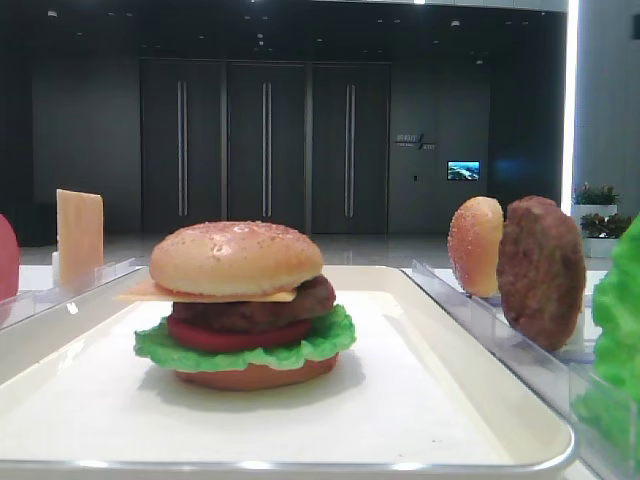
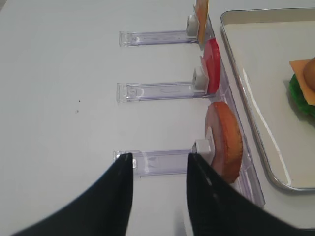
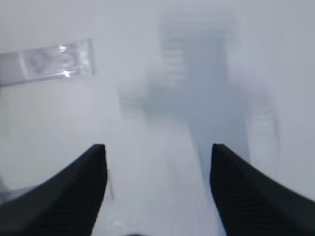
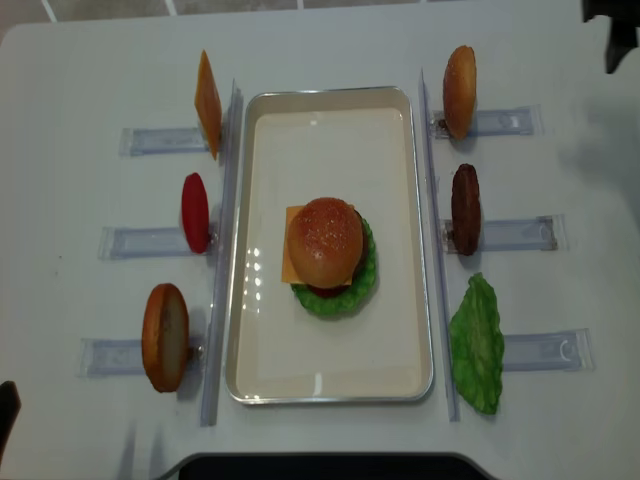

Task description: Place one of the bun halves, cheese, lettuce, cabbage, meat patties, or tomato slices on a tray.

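While top bun (image 4: 325,241) caps burger on tray (image 4: 330,385), right end effector (image 3: 157,196) spread, empty, well apart.

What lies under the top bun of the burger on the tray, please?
Under the top bun: cheese, meat patty, tomato slice, lettuce, bottom bun. Their covered centres cannot be seen.

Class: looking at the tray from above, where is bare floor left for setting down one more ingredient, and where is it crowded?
Bare floor on the white tray lies between the far rim and the burger, and between the burger and the near rim. The middle is crowded: the burger sits there.
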{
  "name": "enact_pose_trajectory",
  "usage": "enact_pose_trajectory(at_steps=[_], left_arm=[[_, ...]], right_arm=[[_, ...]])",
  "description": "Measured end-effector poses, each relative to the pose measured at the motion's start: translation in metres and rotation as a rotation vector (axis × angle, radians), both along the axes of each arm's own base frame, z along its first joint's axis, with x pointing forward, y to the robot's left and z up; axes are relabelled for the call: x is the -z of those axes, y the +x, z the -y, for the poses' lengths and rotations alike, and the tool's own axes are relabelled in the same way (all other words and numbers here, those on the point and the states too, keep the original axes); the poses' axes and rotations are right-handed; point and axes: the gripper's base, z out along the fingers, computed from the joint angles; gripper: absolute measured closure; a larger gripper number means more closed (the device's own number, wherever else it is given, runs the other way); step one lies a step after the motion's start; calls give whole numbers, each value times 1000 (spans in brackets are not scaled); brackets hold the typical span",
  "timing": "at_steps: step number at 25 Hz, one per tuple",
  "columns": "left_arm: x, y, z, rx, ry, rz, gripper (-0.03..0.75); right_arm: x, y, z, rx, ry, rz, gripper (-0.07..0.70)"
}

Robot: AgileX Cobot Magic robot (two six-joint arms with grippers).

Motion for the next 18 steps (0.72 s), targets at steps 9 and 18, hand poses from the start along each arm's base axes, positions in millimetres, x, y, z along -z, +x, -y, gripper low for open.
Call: enact_pose_trajectory(at_steps=[9, 18], left_arm=[[0, 0, 0, 1, 2, 0, 433], [0, 0, 0, 3, 5, 0, 433]], right_arm=[[-5, -21, 30, -6, 0, -8, 198], [-7, -147, 8, -61, 4, 35, 198]])
